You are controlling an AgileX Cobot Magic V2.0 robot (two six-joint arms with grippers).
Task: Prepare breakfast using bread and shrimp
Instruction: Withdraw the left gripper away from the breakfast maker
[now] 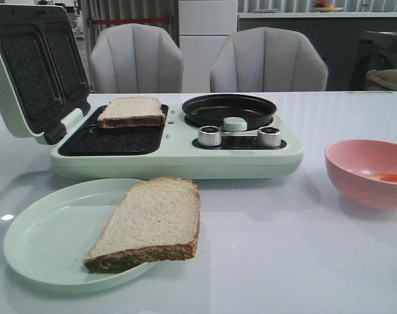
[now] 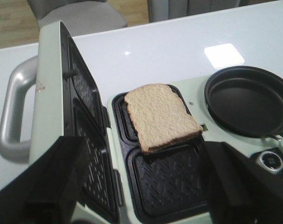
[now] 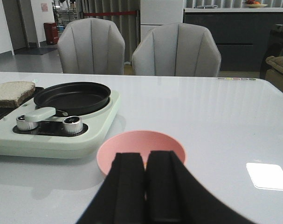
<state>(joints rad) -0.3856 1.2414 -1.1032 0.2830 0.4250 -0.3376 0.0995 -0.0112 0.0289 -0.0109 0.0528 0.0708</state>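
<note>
One bread slice (image 1: pixel 131 111) lies flat on the sandwich maker's (image 1: pixel 178 157) rear grill plate; another slice (image 1: pixel 152 222) rests in front; shrimp (image 1: pixel 386 176) lies to its right.

Low front camera, two wrist cameras, all sharing the sandwich maker (image 1: pixel 178 154).

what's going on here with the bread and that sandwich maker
One bread slice lies on the rear plate of the open sandwich maker; the other slice sits on the green plate. The open left gripper hovers over the maker. The shut right gripper is held level, short of the pink bowl holding the shrimp.
</note>
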